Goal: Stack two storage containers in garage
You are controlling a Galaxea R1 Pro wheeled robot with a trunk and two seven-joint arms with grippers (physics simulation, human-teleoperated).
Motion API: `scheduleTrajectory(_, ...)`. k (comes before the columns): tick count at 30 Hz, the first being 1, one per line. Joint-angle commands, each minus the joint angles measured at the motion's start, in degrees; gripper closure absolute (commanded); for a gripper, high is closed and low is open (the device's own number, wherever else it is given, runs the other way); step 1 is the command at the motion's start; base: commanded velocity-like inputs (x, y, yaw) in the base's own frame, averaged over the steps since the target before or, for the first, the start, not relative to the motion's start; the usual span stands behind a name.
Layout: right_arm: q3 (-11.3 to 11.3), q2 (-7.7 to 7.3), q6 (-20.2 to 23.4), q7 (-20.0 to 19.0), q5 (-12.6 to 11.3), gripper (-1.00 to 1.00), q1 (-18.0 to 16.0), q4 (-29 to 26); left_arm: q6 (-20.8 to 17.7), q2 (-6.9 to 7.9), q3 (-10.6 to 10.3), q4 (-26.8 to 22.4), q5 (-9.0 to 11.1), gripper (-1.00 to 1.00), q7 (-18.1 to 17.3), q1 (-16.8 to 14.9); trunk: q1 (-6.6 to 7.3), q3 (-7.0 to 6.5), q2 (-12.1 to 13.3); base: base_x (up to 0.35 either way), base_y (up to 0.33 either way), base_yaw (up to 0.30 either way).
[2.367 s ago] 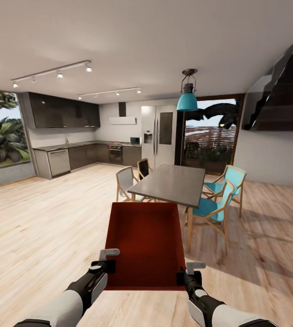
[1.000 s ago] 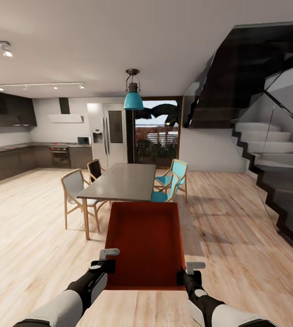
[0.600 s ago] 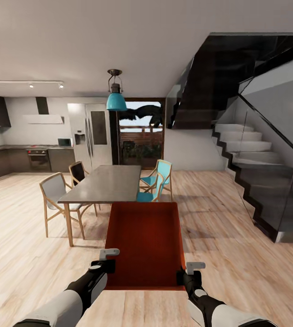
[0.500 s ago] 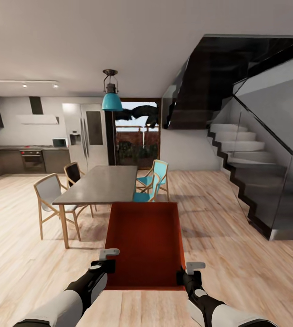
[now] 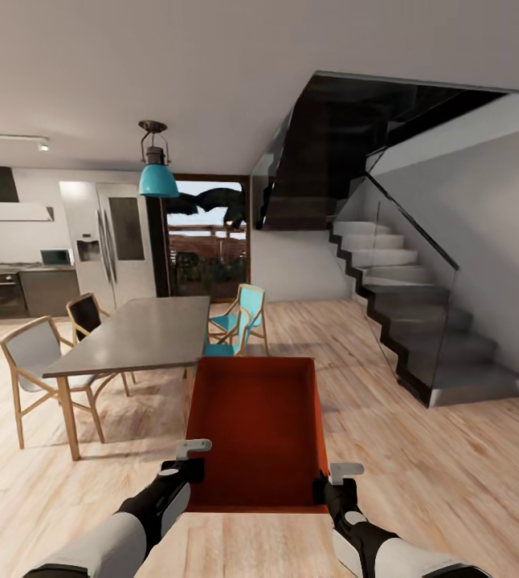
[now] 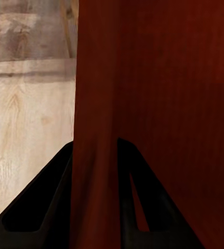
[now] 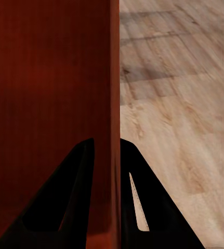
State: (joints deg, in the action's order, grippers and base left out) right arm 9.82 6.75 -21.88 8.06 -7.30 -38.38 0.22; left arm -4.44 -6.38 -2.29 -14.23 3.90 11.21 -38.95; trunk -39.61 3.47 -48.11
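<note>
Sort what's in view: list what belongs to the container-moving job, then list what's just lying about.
Job:
storage container, carried
left claw, clamped on its wall
right claw, clamped on opposite wall

Just around:
dining table
chairs
staircase
fridge
pendant lamp

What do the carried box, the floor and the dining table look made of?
Storage container: thin, rigid, matte orange-red walls, likely plastic, though the render leaves it open; both claws, left and right, pinch its side walls. Floor: light wood planks, grain and seams visible. Dining table: smooth grey top, possibly stone or laminate, on light wooden legs.
</note>
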Motion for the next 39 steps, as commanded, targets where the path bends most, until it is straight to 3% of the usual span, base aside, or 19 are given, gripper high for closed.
scheduleTrajectory(1, -2.0, -0.24, -0.4, 0.4, -1.8, 1.0, 0.0, 0.0, -0.4, 0.05, 4.0, -0.3, 0.4, 1.0, 0.6, -0.1, -0.01, 0.07, -0.1, 0.0, 0.0, -0.291)
scheduleTrajectory(14, -2.0, -0.16, -0.4, 0.5, -1.8, 1.0, 0.0, 0.0, -0.5, 0.05, 4.0, -0.3, 0.4, 1.0, 0.6, -0.1, -0.01, 0.03, -0.1, 0.0, 0.0, -0.142)
scheduleTrajectory(39, -2.0, -0.24, -0.4, 0.5, -1.8, 1.0, 0.0, 0.0, -0.4, 0.05, 4.0, -0.3, 0.4, 1.0, 0.6, -0.1, -0.01, 0.03, -0.1, 0.0, 0.0, -0.274)
